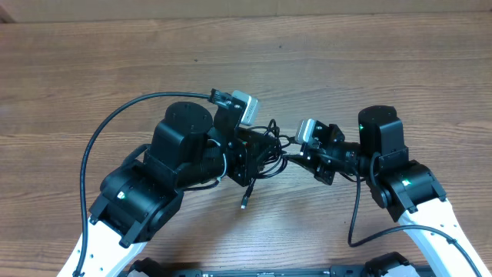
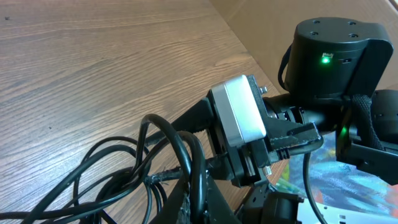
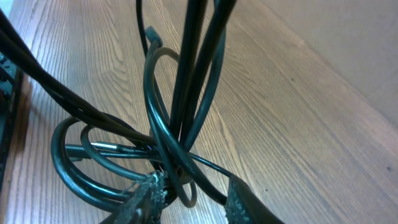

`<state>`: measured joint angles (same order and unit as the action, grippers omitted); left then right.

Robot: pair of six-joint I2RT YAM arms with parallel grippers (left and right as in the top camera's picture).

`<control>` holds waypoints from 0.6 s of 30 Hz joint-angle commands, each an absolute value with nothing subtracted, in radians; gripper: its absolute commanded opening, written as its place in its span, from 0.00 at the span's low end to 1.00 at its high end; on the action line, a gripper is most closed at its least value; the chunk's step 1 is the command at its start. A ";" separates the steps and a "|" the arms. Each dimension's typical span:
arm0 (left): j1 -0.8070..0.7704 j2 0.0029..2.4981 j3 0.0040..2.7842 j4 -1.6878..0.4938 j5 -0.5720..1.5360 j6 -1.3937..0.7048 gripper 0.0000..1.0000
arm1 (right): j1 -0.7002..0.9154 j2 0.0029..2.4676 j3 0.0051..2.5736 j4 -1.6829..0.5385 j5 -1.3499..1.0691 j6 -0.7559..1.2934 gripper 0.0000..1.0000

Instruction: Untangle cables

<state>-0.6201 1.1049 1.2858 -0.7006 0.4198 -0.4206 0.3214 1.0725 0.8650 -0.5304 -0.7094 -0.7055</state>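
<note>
Thin black flexible cables (image 1: pixel 270 148) hang in a tangled knot at the centre of the overhead frame, lifted off the brown wooden table (image 1: pixel 115 61) between the two arms. The left gripper (image 1: pixel 257 158) is clenched on several strands. The right gripper (image 3: pixel 189 196) has its fingers (image 3: pixel 146 199) on either side of the knot with a gap between them; whether they pinch a strand cannot be told. One metal-tipped plug (image 1: pixel 244 203) dangles below the knot.
</note>
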 commanded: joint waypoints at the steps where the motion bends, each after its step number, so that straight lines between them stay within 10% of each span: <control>1: -0.616 1.084 1.317 -0.676 0.450 -0.435 0.04 | 0.326 1.079 0.884 -0.526 -0.722 -0.705 0.26; 4: -0.616 1.084 1.317 -0.676 0.450 -0.435 0.04 | 0.326 1.079 0.884 -0.526 -0.781 -0.704 0.04; 14: -0.616 1.085 1.317 -0.681 0.461 -0.434 0.04 | 0.326 1.079 0.884 -0.518 -0.787 -0.683 0.04; 18: -0.616 1.085 1.317 -0.718 0.401 -0.423 0.04 | 0.312 1.078 0.884 -0.400 -0.704 -0.383 0.04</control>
